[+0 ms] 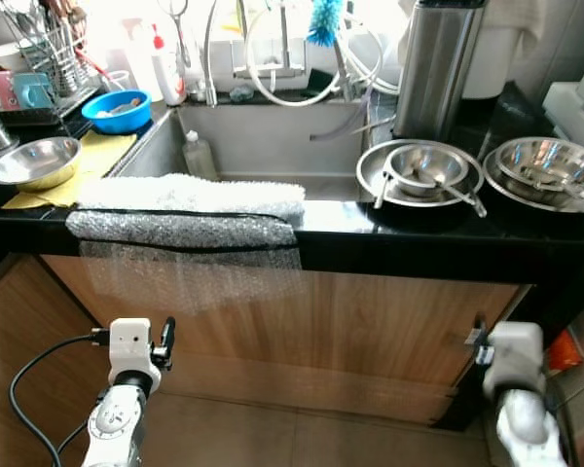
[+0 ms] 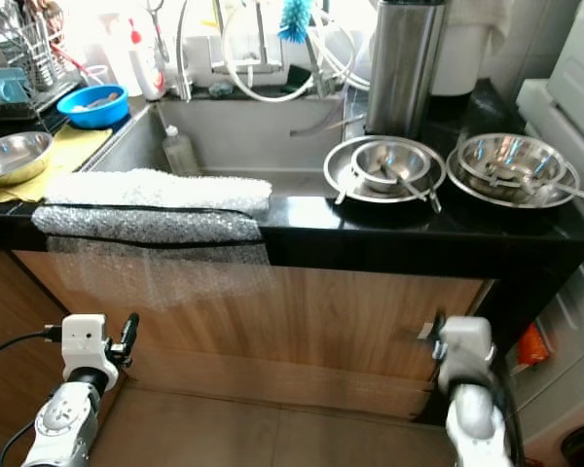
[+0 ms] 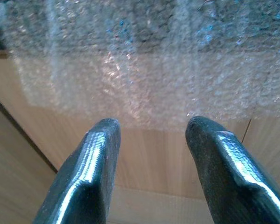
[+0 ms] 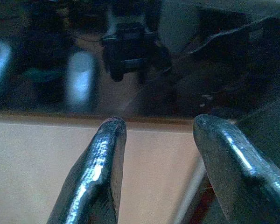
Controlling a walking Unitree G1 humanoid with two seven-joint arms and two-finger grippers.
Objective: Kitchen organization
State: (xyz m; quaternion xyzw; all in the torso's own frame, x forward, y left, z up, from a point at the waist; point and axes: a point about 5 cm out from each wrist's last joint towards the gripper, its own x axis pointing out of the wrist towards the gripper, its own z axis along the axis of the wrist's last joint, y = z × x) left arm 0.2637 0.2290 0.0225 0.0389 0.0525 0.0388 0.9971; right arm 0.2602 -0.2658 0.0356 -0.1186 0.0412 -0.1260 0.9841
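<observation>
My left gripper (image 3: 151, 135) hangs low in front of the wooden cabinet front (image 1: 370, 321), its two black fingers (image 3: 95, 158) spread wide with nothing between them, looking straight at the hanging edge of the bubble wrap (image 3: 144, 70) that drapes over the black counter (image 1: 419, 248). My right gripper (image 4: 156, 135) sits just as low off the counter's right end, jaws likewise wide and empty, facing the glossy dark counter edge above the wood. Neither touches anything yet. The task is loosely worded, so I judge the likely candidates to be the things on the counter. Nearest above my left arm is more of the same bubble wrap, folded along the front lip of the sink (image 1: 273, 136); it is soft, light and limp, so I would pinch a doubled fold or an edge and expect it to sag and drag. To the right stand the nested steel bowls (image 1: 423, 170) with utensils lying in them, and a second steel stack (image 1: 545, 175) beside them; these are stiff, smooth and slippery, so I would take the rim between the fingers rather than the curved wall, and lift level so the loose utensils do not slide out. Another steel bowl (image 1: 34, 161) rests on a yellow cloth (image 1: 88, 161) at the left, near a blue bowl (image 1: 117, 110).
</observation>
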